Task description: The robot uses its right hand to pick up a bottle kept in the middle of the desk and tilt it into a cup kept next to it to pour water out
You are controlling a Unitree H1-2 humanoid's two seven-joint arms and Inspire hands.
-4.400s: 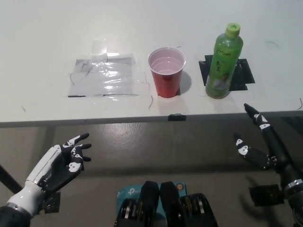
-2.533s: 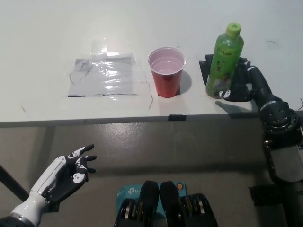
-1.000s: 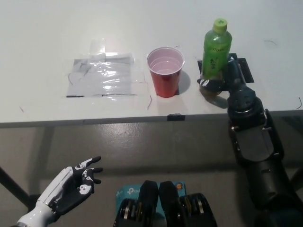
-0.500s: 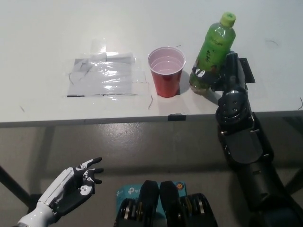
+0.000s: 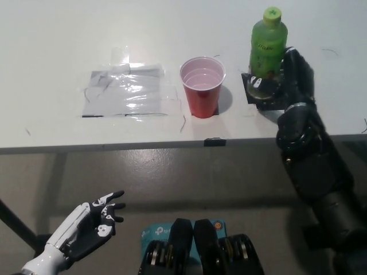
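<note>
You see the white desk (image 5: 69,46) across the upper frame, a taped clear plastic sheet (image 5: 126,90) at its left-centre. The black right hand (image 5: 287,77) is wrapped around the lower half of the green bottle (image 5: 267,40), which stands upright over black tape (image 5: 251,86), just right of the red cup (image 5: 202,86), not touching it. The left hand (image 5: 89,223) rests below desk level, lower left, fingers spread, holding nothing.

A: Setting?
B: Looks like a lab test bench. Plain white worktop (image 5: 57,46), black tape marker (image 5: 250,86), clear taped-down sheet (image 5: 126,91), bare grey floor (image 5: 189,183).
</note>
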